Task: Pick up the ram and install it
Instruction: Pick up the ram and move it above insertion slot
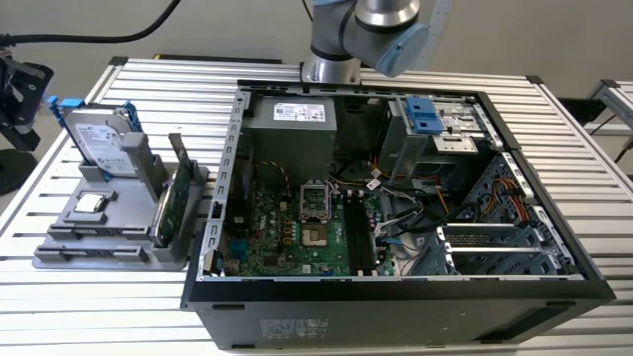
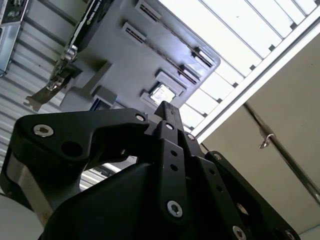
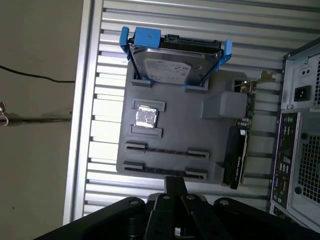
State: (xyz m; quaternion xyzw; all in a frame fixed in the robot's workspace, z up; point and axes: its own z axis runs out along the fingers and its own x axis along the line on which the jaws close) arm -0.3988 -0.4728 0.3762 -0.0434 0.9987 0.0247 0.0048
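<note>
Reading the gripper [image 3: 175, 184] as clenched: in the first wrist view you see the fingers [image 3: 175, 187] closed tip to tip, and nothing shows between them. The second wrist view agrees, with one dark tip [image 2: 169, 111] and no board in it.

The ram [image 3: 166, 150] is in the grey fixture tray [image 3: 185, 132]. The best match is the thin dark strip sitting edge-up in a long slot between two end brackets, on the tray's side away from the hard drive. A second, similar strip sits in the parallel slot just beside it, nearer the tray's edge. You can't tell from these views which one is the stick, or whether both are.

Relative to the fingers, the ram is well apart from them with no contact. The tips hang clear above the tray, roughly over the tray edge next to those long slots.

Other things on the tray:
- The hard drive with blue rails [image 3: 172, 62] stands upright at the tray's far end from the slots.
- The CPU [image 3: 146, 116] lies flat in its pocket, between the hard drive and the ram slots.
- The green expansion card [image 3: 240, 145] stands on edge along the tray's side facing the PC case.

The open PC case [image 1: 396, 222] sits just beside the tray on the same slatted aluminium table [image 1: 148, 81]. In the exterior view you see the gripper at the far left edge, by the tray.
</note>
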